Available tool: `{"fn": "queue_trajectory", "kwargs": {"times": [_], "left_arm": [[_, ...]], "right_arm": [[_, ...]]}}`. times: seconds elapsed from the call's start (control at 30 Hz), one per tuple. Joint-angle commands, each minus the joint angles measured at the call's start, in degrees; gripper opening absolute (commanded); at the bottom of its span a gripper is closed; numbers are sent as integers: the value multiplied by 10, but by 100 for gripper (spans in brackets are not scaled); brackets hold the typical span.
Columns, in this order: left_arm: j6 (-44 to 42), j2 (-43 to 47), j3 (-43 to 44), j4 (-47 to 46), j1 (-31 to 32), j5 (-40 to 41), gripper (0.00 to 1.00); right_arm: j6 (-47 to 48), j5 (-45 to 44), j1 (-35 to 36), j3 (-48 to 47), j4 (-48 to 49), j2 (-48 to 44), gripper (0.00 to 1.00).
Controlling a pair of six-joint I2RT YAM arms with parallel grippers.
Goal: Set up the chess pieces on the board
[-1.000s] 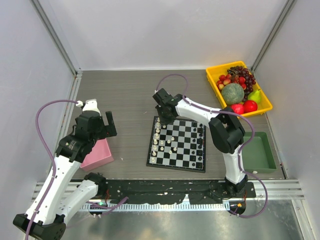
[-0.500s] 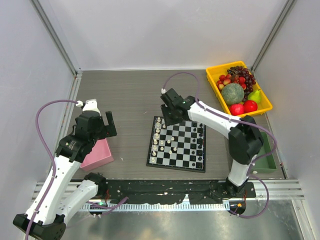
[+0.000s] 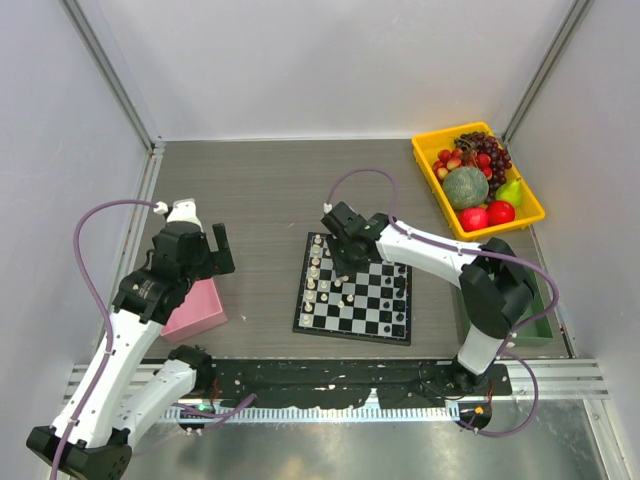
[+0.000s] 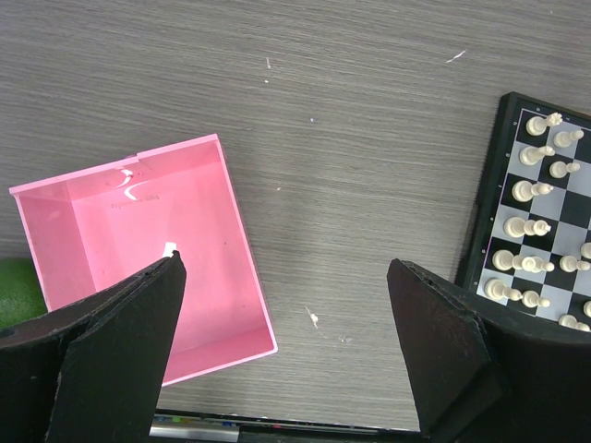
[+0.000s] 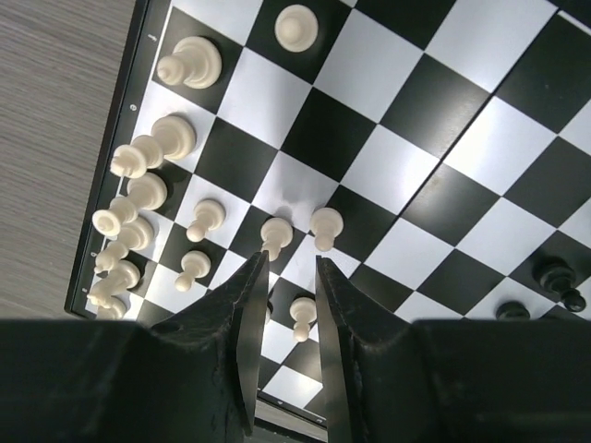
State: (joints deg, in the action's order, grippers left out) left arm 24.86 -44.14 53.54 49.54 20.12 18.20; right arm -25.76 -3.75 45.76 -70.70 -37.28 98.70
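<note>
Board (image 3: pixel 355 292): small black-and-white checkered square, thin black border, flat on table (image 3: pixel 250 190) mid-front, just right of pink box (image 3: pixel 195 310).
White pieces (image 3: pixel 315 272): tiny cream figures, upright, lined along board's left edge; few pawns (image 5: pixel 275 231) stand further in, uneven.
Black pieces (image 3: pixel 401 290): along right edge.
Right gripper (image 5: pixel 290 260): low over left part of board, fingers narrowly parted; pawn shows in gap, grip not evident.
Left gripper (image 4: pixel 284 263): spread wide, empty, above box edge and bare table.
</note>
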Motion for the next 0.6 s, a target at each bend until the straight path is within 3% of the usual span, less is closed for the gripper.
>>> {"fn": "queue_trajectory", "kwargs": {"times": [0.0,0.57], "left_arm": [[-3,2,2,-21,-3,-1,99],[-6,-12,13,-16,-3,-2,99]], "right_arm": [[-11,-12,5,-4,18,7,33],[-3,-21,4,-3,16,-3,32]]}}
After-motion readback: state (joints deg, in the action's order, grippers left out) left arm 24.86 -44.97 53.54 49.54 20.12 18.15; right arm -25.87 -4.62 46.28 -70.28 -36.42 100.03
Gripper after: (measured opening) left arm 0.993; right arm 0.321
